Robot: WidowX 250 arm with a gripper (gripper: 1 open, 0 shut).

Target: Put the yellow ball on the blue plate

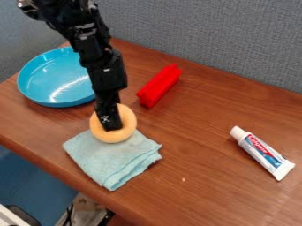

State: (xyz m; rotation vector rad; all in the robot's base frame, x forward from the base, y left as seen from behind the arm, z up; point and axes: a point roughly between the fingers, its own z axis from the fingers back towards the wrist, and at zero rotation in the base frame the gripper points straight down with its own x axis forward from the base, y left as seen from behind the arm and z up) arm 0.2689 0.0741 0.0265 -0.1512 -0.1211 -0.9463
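The yellow ball [117,131] rests on a light teal folded cloth [112,153] near the table's front edge. My gripper [109,117] comes down onto the ball from above, its black fingers pressed around the ball's top, shut on it. The blue plate [48,78] sits at the back left of the table, apart from the ball, with nothing visible in it. The arm [94,53] rises up and to the left, covering part of the plate's right rim.
A red rectangular block [158,86] lies just right of the arm. A toothpaste tube [260,151] lies at the far right. The wooden table's front edge [71,177] runs close below the cloth.
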